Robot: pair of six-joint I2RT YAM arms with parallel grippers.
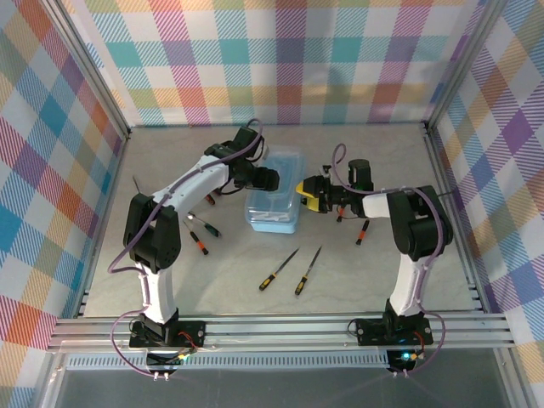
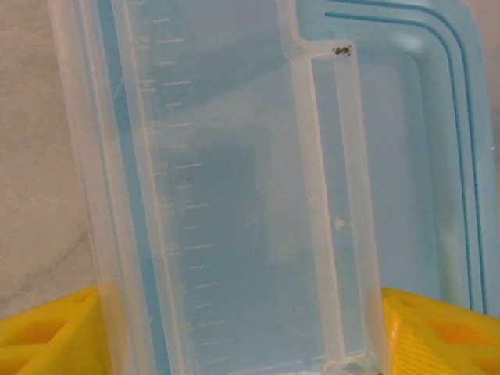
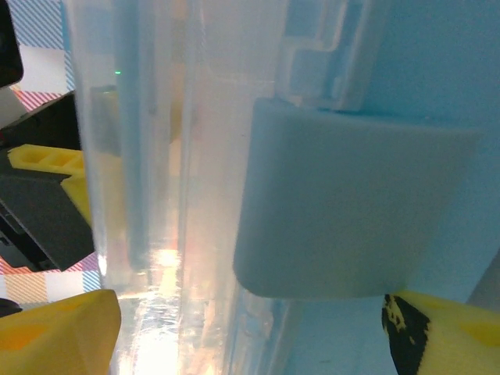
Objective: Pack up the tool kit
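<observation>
Grey tabletop [image 1: 382,280]: left gripper [image 1: 263,180], jaws spread, clasps the light-blue tool case [image 1: 274,191] at its 9 o'clock; right gripper [image 1: 304,194], jaws wide apart, straddles the latch [image 3: 351,203] at 3 o'clock.

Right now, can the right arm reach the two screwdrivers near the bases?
Probably yes: the screwdrivers lie in the open, nothing over them. The right gripper is at the case and must back off first.
</observation>
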